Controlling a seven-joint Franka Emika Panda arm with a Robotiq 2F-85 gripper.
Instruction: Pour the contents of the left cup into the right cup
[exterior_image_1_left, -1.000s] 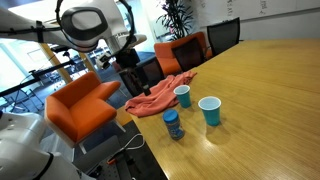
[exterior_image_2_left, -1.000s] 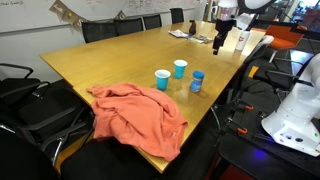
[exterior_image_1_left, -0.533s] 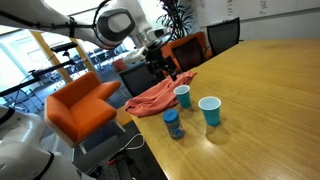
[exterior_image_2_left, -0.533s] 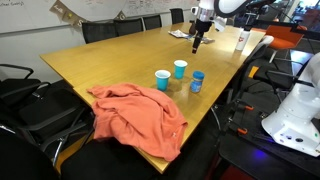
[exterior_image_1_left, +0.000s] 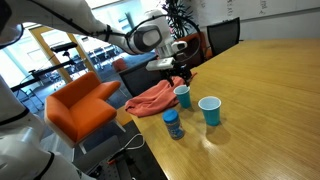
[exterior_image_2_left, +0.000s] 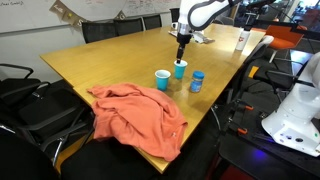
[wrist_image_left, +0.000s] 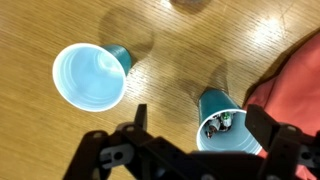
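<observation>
The left cup (wrist_image_left: 225, 128), teal with a whitish inside, holds small dark and light bits and stands beside the cloth. It shows in both exterior views (exterior_image_1_left: 182, 96) (exterior_image_2_left: 162, 79). The right cup (wrist_image_left: 90, 77), teal and empty, stands upright a short way off and shows in both exterior views (exterior_image_1_left: 210, 110) (exterior_image_2_left: 180, 69). My gripper (wrist_image_left: 198, 112) is open and empty and hovers above the cups (exterior_image_1_left: 180, 78) (exterior_image_2_left: 181, 52), touching neither. In the wrist view the left cup lies between its fingers.
An orange-red cloth (exterior_image_1_left: 152, 99) (exterior_image_2_left: 135, 115) (wrist_image_left: 295, 90) lies over the table corner by the left cup. A short blue bottle-like container (exterior_image_1_left: 172, 123) (exterior_image_2_left: 197, 81) stands near the table edge. Orange chairs (exterior_image_1_left: 80, 105) and black chairs (exterior_image_2_left: 25, 100) surround the wooden table (exterior_image_1_left: 270, 90).
My arm has swung in from beyond the table's edge, across the cloth corner, and now hangs lower over the cups. The cups, container and cloth have not moved.
</observation>
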